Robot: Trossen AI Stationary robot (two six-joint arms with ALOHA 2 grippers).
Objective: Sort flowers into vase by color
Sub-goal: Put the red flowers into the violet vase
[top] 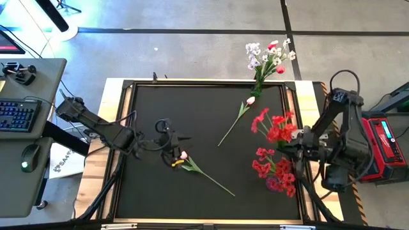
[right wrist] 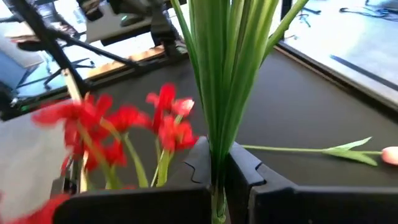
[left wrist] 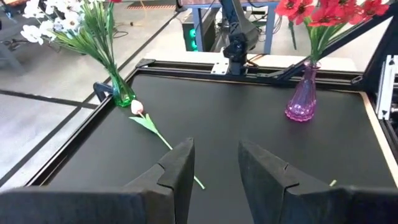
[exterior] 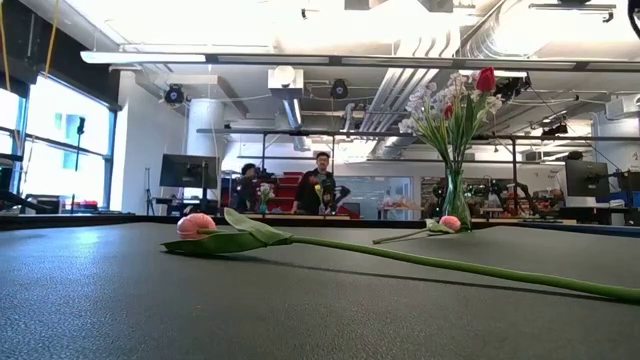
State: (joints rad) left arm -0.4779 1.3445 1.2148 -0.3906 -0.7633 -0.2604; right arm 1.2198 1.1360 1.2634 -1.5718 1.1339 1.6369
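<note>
A pink tulip (top: 184, 155) lies flat on the black mat, its stem running toward the near right. My left gripper (top: 174, 145) hovers open beside its bloom, touching nothing (left wrist: 214, 180). A second pink tulip (top: 250, 100) lies farther off. In the far right corner a green vase (left wrist: 121, 93) holds white sprigs and tulips (top: 268, 54). A purple vase (left wrist: 303, 99) at the near right holds red blossoms (top: 275, 169). My right gripper (top: 295, 145) is at the mat's right edge, shut on the green stems of a red bunch (top: 275, 128). My right gripper pinches several green stems (right wrist: 217, 158) of the red bunch between its two fingers (right wrist: 249, 171). The stems run up out of the wrist view, so their blossoms do not show there. Whether the stems' lower ends rest on anything is hidden by the gripper.
The mat has a raised black metal frame (top: 118, 115). Bare mat lies between the two tulips and along the near edge. A desk with a keyboard (top: 19, 115) and a mouse stands to the left. People stand in the room beyond the table (exterior: 320, 185).
</note>
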